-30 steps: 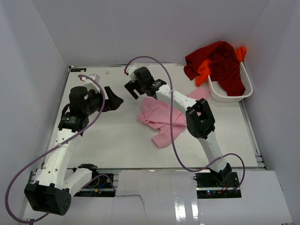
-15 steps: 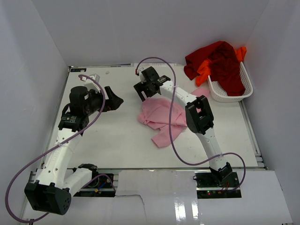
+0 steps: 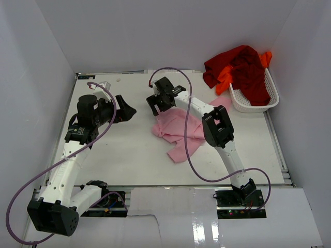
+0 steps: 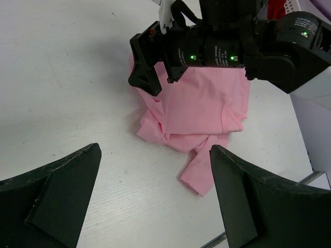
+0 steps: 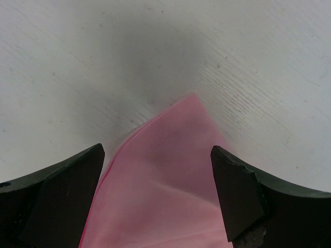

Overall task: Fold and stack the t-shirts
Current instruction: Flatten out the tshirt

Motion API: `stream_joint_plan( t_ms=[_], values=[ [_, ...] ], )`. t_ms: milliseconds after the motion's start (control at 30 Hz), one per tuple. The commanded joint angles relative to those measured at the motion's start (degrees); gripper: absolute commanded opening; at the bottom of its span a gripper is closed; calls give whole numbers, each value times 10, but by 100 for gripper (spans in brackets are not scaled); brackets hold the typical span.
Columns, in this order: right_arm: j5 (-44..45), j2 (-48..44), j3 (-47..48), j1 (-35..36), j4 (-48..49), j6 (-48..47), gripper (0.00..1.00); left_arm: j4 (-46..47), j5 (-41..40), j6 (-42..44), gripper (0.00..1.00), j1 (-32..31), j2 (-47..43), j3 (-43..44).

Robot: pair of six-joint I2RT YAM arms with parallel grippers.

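1. Left jaws and right jaws gape, empty; right hangs over the pink shirt (image 3: pixel 173 132) corner, centre frame: closing short, I'd pinch bare tabletop (image 3: pixel 129 150).
2. Catching several crumpled layers spoils the fold.

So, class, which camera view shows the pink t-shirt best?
The left wrist view: the pink t-shirt fills the middle, crumpled, its creases clear; the right arm hides only its far edge. The top external view shows it small, with that arm across it. The right wrist view shows just one corner.
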Motion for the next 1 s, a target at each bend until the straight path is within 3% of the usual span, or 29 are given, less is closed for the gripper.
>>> stream_joint_plan(
  t_ms=[0,967],
  values=[
    [-6,19,22,-5,10,2,90,3,-1,5,97,2,-8,11],
    [-48,25,-38,-41,122,51,84,-3,-3,5,97,2,-4,4]
  ],
)
